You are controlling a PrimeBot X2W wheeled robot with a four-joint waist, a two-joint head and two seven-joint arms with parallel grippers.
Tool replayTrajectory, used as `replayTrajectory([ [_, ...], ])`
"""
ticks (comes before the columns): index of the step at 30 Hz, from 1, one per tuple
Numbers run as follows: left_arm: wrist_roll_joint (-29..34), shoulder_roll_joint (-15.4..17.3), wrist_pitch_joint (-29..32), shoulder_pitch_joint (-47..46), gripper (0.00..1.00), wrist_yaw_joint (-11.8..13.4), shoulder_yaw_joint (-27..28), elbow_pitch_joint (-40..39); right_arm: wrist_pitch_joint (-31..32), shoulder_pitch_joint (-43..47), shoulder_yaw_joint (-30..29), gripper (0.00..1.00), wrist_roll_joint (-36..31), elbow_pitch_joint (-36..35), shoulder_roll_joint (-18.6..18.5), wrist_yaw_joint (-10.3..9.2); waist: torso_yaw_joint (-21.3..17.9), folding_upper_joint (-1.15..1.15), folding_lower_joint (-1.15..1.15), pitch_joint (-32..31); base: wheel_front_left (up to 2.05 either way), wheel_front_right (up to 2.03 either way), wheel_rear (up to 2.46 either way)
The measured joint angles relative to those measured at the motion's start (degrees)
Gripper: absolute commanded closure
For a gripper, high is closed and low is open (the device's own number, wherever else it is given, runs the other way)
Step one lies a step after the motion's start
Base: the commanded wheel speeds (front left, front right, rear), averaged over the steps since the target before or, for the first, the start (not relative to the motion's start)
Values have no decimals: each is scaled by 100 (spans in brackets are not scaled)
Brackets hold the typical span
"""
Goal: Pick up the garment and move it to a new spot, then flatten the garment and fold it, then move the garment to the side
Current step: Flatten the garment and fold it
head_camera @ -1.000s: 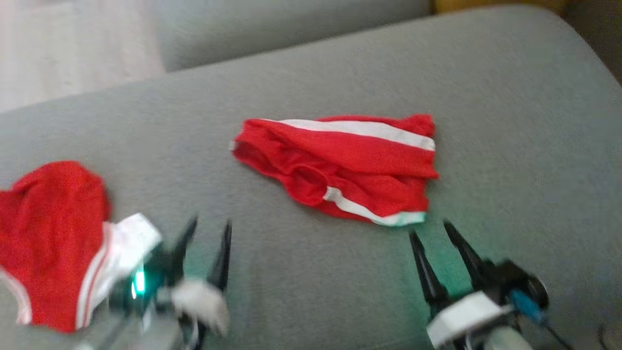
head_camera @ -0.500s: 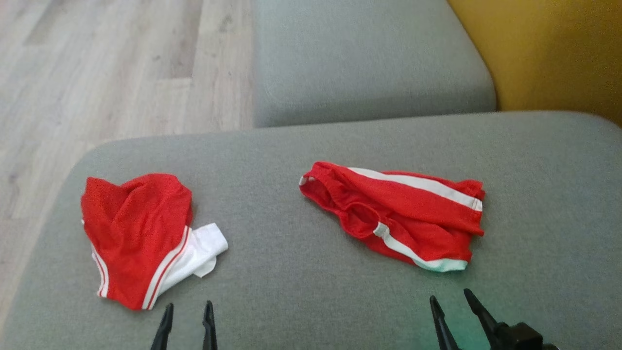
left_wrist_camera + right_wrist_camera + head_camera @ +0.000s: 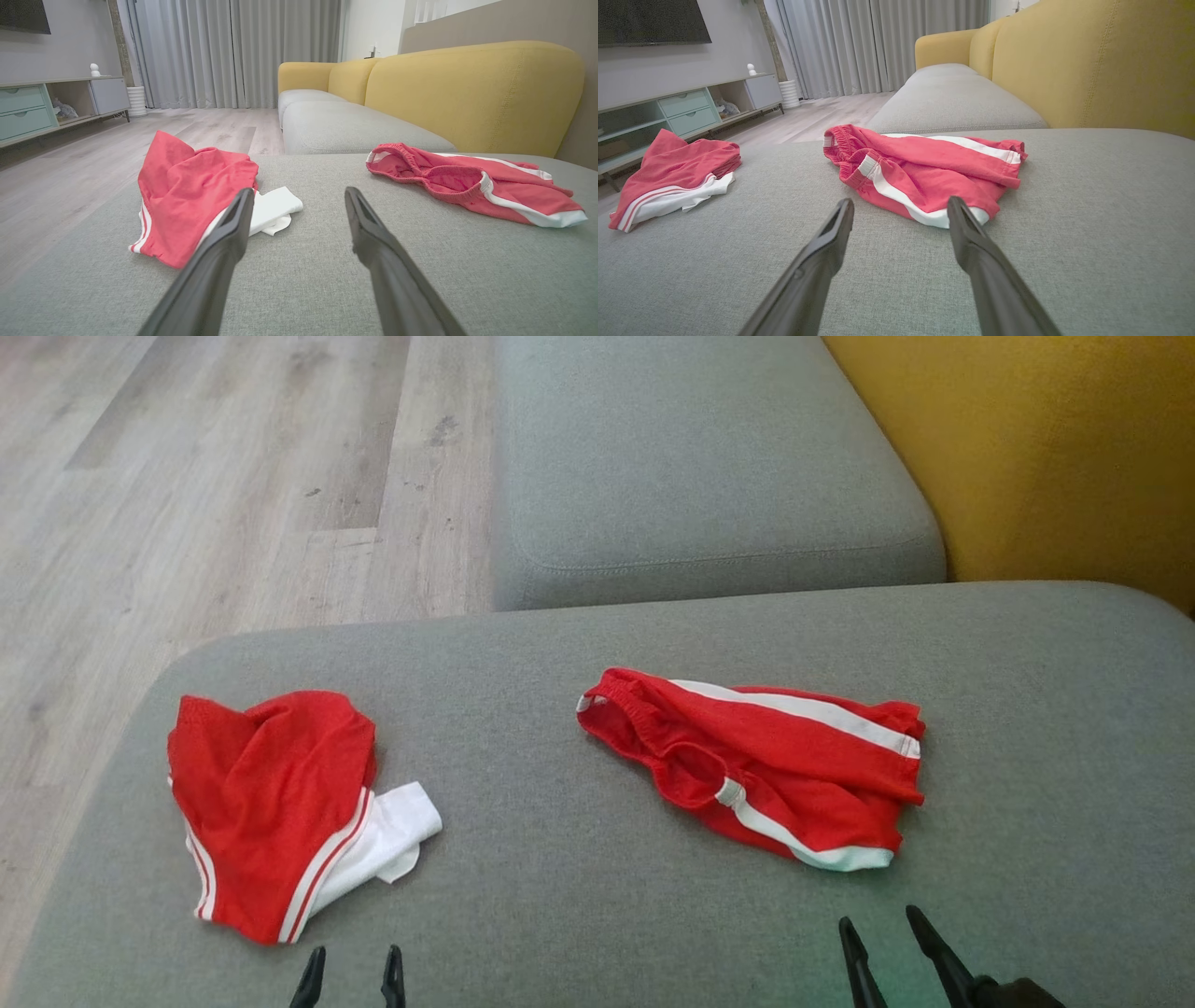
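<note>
At the far left, pale wooden floor (image 3: 187, 476) was seen beyond the rounded edge of a wide grey cushion (image 3: 597, 905). On the left part of that cushion a red-and-white garment (image 3: 271, 803) was laid in a compact, roughly folded heap, red side up, with a white piece sticking out at its right. Just below it and slightly to its right, the left hand (image 3: 355, 957) was held low over the cushion, released, its two dark fingers parted and nothing caught between them. It touched no cloth.

Further right, near the middle of the cushion and well apart from the first garment, the red shorts (image 3: 756, 765) were spread loosely and rumpled. Their elastic waistband was turned toward the left, and a white stripe ran along the far edge and another along the near edge. The right hand (image 3: 879, 922) was poised close to the near right corner of the shorts, likewise released and empty. Behind lay a second grey seat cushion (image 3: 709, 476), and at the far right a yellow backrest (image 3: 1046, 448).
</note>
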Motion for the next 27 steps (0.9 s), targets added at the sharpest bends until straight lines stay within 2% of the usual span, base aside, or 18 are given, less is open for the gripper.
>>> replayTrajectory([
  [21, -15, -43, -1, 13, 0, -48, -19, 210, 0, -2, -5, 0, -10, -3, 0, 0, -203, 0, 1, 78, 0, 0, 0],
  [24, -20, -43, -1, -3, 0, -111, -91, 361, 0, -12, 53, 0, -36, 1, 0, 0, -293, 0, 1, 143, 0, 0, 0],
  [27, -42, -44, -1, -185, 0, -312, -272, 595, 0, -62, 130, 0, -112, 9, 0, 0, -402, 0, 1, 269, 0, 0, 0],
])
